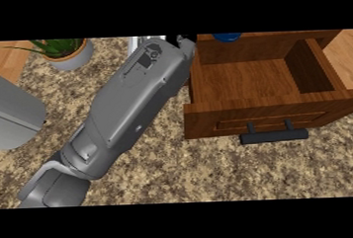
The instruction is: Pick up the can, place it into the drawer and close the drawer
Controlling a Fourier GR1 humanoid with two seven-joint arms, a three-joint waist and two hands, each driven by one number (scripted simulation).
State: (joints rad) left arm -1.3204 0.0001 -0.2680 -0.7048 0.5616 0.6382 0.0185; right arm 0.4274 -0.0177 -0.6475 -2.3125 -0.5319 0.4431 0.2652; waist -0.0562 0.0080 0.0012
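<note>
Head view shows the left hand [180, 40] stretched beside the open, empty-looking drawer [244, 84], likely toward a blue thing [226, 36] behind it, perhaps the can; its grip cannot be told.

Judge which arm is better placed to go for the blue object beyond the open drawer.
Left. Its forearm reaches up beside the open drawer, its hand barely showing close to the blue object, probably the can. The right arm is not in view.
</note>
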